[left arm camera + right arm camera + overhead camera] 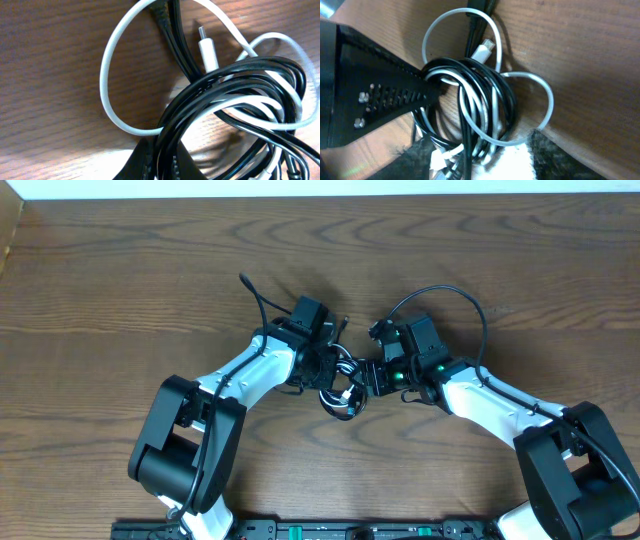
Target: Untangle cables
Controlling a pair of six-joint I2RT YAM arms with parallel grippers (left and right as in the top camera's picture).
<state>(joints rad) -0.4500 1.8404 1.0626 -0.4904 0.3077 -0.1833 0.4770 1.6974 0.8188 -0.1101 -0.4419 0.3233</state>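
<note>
- Black and white cables (343, 385) lie as one knotted bundle on the wooden desk (120, 280) in the overhead view, about the middle and a little toward the near edge. The left claw (328, 370) reaches in from the left and the right claw (372, 378) from the right, with the bundle between them. I judge they are placed so that each arm can take one side and the two can draw apart.
- From the left wrist, the black cord (240, 70) is wound in several turns. The white cord (106, 75) threads through those turns and throws one wide loop flat on the wood to the left. The white plug (207, 50) lies free just beside the black plug (161, 15), so both ends look reachable. This claw is a dark shape at the bottom edge, pressed together, and black strands run down into it. I take that as a pinch on the coil, there to anchor it.
- From the right wrist, a dark finger (395, 95) of the left claw comes in from the left, its tip on the black turns. The right claw's own two blurred tips sit spread at the bottom edge, on either side of the bundle's lower end. Nothing shows them pressing on it yet. Where they stand suggests a grip on the opposite side of the knot.
</note>
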